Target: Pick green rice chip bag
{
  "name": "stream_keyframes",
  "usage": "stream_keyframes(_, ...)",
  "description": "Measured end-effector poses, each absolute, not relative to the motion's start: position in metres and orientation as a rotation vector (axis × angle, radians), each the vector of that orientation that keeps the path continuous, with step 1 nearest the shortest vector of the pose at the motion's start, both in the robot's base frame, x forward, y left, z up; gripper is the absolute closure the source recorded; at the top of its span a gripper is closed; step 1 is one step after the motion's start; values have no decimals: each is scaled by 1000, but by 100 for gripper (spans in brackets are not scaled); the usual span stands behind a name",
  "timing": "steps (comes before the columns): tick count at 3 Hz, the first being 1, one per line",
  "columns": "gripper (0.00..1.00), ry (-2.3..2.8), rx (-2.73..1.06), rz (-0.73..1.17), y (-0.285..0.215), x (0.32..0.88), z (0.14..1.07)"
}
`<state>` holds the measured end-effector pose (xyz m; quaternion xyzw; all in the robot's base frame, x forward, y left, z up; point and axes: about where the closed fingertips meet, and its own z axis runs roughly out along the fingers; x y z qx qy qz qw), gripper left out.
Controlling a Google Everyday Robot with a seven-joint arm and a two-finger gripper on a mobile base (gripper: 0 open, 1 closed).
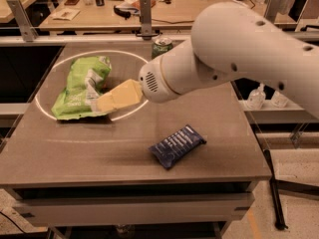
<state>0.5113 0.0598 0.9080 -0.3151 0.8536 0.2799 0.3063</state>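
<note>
- Target: green rice chip bag (79, 86), crinkled and lying flat on the table (99, 153), directly ahead of and beneath the gripper (103, 102). Gripper tip overlapping the bag's lower right edge in this view; touching or just above, impossible to say.
- Gripper: pale yellow, angled down toward the bag at the end of the big white arm (239, 49). Released, clenched or grasping — cannot tell from this view.
- Step in hand, as a judgement: last part of the reach onto the bag, with no grasp evident yet. Bag flat on the table, no corner raised.
- Next move, probably: settle onto a bunched fold along the edge nearest the gripper, close firmly, then lift straight up. Thin crinkly film, so likely to slip out of a shallow pinch; a deeper bite looks safer.
- Farther out: green can (162, 46) back beside the wrist, partly hidden by the arm and apart from the bag. Dark-blue packet (177, 146) well apart on the side away from the bag — neither in the way of a lift.
</note>
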Motion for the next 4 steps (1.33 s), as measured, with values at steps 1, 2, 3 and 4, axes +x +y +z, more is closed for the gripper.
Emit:
stream_keyframes(1, 0, 2275, -786, 755, 86, 521, 900)
stream_keyframes(2, 0, 2278, -757, 779, 109, 532, 897)
stream_keyframes(3, 0, 2264, -753, 812, 131, 546, 902)
stream_keyframes(4, 0, 2270, -752, 826, 148, 558, 902)
